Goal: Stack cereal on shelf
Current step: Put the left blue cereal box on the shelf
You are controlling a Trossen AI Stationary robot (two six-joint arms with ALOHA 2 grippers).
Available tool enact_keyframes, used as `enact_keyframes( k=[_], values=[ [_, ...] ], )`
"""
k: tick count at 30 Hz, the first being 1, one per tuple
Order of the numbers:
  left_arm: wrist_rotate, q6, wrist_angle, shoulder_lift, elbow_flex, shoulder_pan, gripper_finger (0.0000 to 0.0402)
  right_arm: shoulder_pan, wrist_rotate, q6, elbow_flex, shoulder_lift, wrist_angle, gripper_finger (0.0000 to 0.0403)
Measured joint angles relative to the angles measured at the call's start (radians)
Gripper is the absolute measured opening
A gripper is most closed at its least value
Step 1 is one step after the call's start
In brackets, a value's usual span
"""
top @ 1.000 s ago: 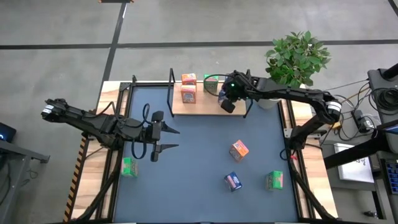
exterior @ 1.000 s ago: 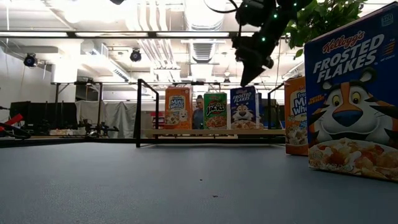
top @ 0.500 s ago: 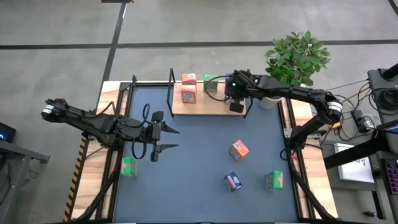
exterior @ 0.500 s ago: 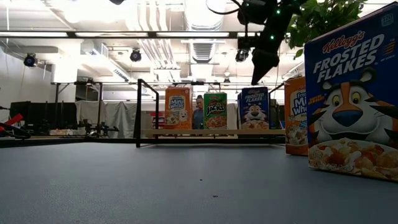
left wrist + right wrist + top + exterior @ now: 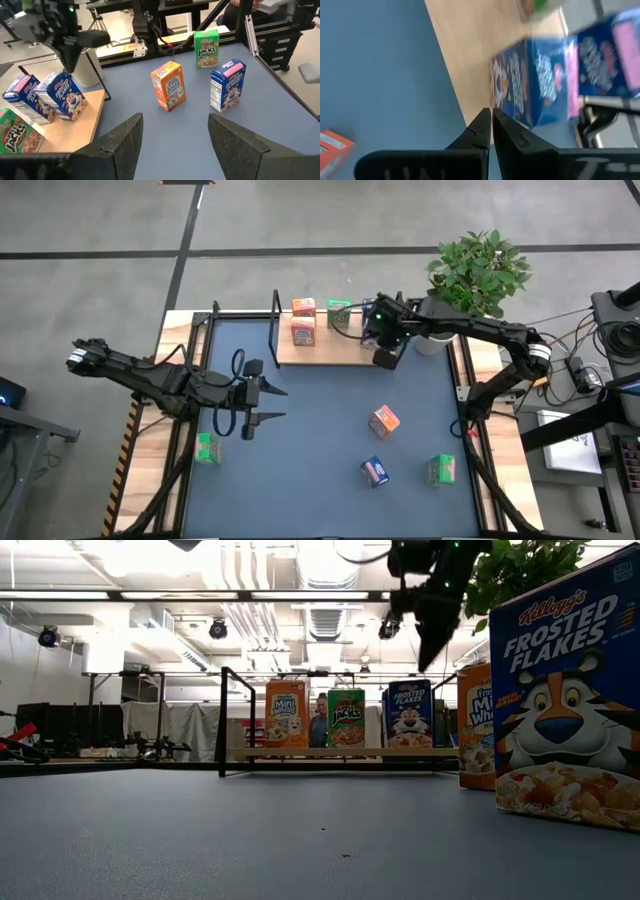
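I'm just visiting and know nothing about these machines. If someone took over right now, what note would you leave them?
Right end effector: shut, empty, above the shelf's right end.
Left end effector: open, empty, waiting over the table's left side.
Done: orange boxes, a green box and blue boxes are on the shelf.
Left: orange box, blue box and green box on the table's right side, plus a green box by the left edge.

Potted plant (image 5: 478, 272) beyond table (image 5: 320, 460) far-right corner.
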Motion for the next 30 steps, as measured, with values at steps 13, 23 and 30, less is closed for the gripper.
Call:
enact_keyframes(
  k=[13,23,30],
  values=[
    [0.0,0.009,-0.008,0.0,0.0,0.0,0.0208,-0.001,0.187,-0.013,-0.055,0.0,0.031,0.0009],
    [0.0,0.009,-0.015,0.0,0.0,0.0,0.0208,-0.001,0.221,-0.05,-0.07,0.0,0.095,0.0009],
    [0.0,0.009,-0.02,0.0,-0.001,0.0,0.0208,-0.001,0.22,-0.061,-0.07,0.0,0.083,0.0009]
  ],
)
